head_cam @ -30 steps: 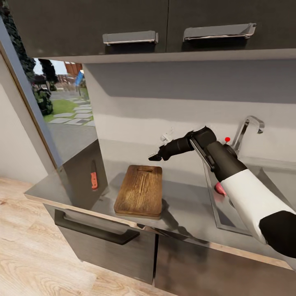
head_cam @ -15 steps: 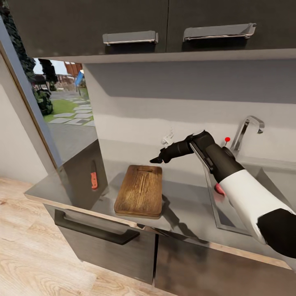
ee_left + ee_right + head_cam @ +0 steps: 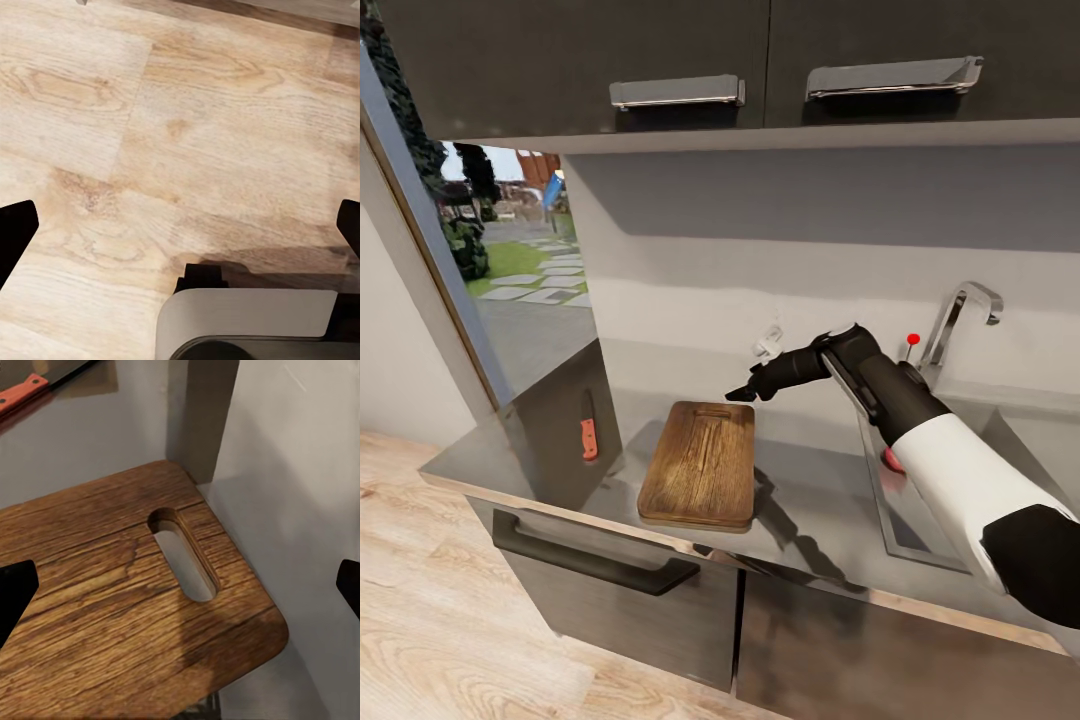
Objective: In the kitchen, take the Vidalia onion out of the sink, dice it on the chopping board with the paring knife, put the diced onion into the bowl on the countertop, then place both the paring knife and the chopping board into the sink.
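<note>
The brown wooden chopping board (image 3: pixel 700 465) lies on the grey countertop (image 3: pixel 810 520), its handle slot (image 3: pixel 184 555) at the far end. My right gripper (image 3: pixel 742 392) hovers open just above that far end, its dark fingertips (image 3: pixel 15 596) spread wide with nothing between them. The paring knife (image 3: pixel 589 430), with its red handle (image 3: pixel 22 394), lies left of the board on the counter's dark, reflective left part. In the sink (image 3: pixel 920 530), a pinkish round onion (image 3: pixel 894 461) peeks out from behind my right arm. The left gripper (image 3: pixel 180 225) is open over wooden floor. The bowl is out of view.
A chrome faucet (image 3: pixel 960 315) with a red dot (image 3: pixel 913 339) stands behind the sink. Dark upper cabinets (image 3: pixel 760 60) hang overhead, with a pale wall behind the counter. A window lies beyond the counter's left end. Below is a dark drawer with a black handle (image 3: pixel 595 565).
My right gripper has dropped a little toward the board's far end. The board, the knife and the camera have stayed put.
</note>
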You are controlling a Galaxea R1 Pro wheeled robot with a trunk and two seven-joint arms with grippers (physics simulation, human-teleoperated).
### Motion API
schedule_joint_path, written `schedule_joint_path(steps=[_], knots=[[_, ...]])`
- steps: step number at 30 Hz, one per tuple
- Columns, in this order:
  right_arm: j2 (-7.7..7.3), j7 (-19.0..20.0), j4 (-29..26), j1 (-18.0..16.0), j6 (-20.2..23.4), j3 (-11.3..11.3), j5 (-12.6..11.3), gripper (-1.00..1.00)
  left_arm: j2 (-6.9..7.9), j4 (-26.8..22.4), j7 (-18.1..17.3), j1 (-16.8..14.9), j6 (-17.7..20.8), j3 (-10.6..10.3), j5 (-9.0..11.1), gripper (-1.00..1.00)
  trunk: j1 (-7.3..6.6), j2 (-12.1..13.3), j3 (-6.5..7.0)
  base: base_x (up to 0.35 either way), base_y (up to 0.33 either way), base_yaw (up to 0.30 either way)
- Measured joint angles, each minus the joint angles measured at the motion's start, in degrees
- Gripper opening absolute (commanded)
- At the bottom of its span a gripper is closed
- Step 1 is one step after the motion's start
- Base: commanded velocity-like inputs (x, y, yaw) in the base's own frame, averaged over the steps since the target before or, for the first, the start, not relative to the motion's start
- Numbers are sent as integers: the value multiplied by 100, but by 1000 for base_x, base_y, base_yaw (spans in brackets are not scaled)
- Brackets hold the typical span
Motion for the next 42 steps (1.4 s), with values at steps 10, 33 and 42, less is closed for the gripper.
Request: schedule_joint_path(steps=[10, 33, 42], knots=[[-81, 581, -2, 0, -17, -65, 5, 100, 3, 0, 0, 0, 0, 0, 0, 100, 0, 0, 0, 0, 0, 0], [-145, 631, 3, 0, -363, -875, 7, 100, -63, 43, -48, 0, 0, -52, -11, 100, 0, 0, 0, 0, 0, 0], [-148, 632, 117, 13, -386, -869, 0, 100, -50, 237, -31, 0, 22, -36, -14, 100, 0, 0, 0, 1, 0, 0]])
